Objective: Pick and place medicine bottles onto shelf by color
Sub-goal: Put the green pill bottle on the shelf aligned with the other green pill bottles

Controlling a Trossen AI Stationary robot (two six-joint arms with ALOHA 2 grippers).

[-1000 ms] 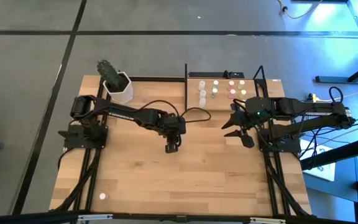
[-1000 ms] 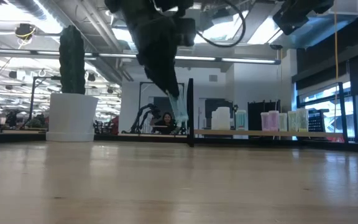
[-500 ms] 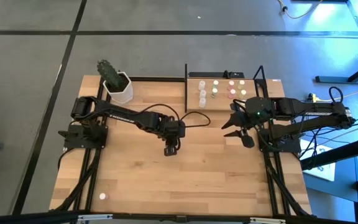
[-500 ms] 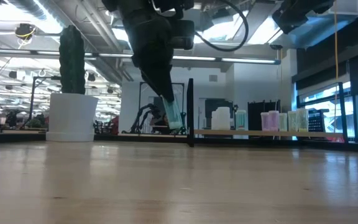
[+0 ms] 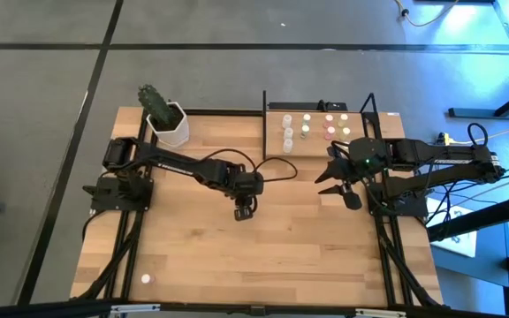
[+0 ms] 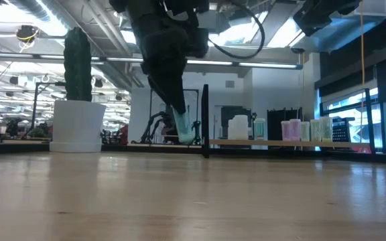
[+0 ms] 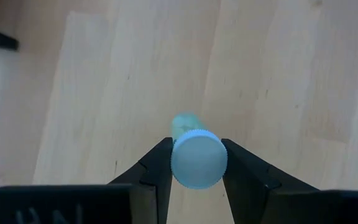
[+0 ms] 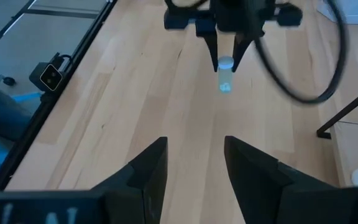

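Note:
My left gripper (image 5: pixel 243 212) hangs over the middle of the table, shut on one small medicine bottle (image 6: pixel 185 127) with a clear, bluish body and a pale cap (image 7: pixel 196 158). The right wrist view shows this bottle (image 8: pixel 225 78) from the other side. My right gripper (image 5: pixel 338 191) waits open and holds nothing, raised beside the shelf's near edge. The shelf (image 5: pixel 318 148), light wood with black uprights, stands at the table's far right. Several bottles (image 5: pixel 307 125) stand upright on it in rows, and they also show in the low view (image 6: pixel 293 128). My left gripper pinches the bottle by its cap (image 7: pixel 178 163), one finger on each side of the cap's rim. The fingers (image 8: pixel 217 55) come from above, slanting down. The bottle hangs below them, body toward the table and a little tilted, clear of the wood.
A white plant pot (image 5: pixel 168 125) with a cactus stands at the table's far left corner. A small white round thing (image 5: pixel 146 278) lies near the front left corner. Bare wood lies between my two grippers and along the near half of the table (image 5: pixel 263 256).
My left gripper has turned a little at the wrist while holding the bottle, and the bottle now hangs slightly lower than a second ago. My right gripper has kept still.

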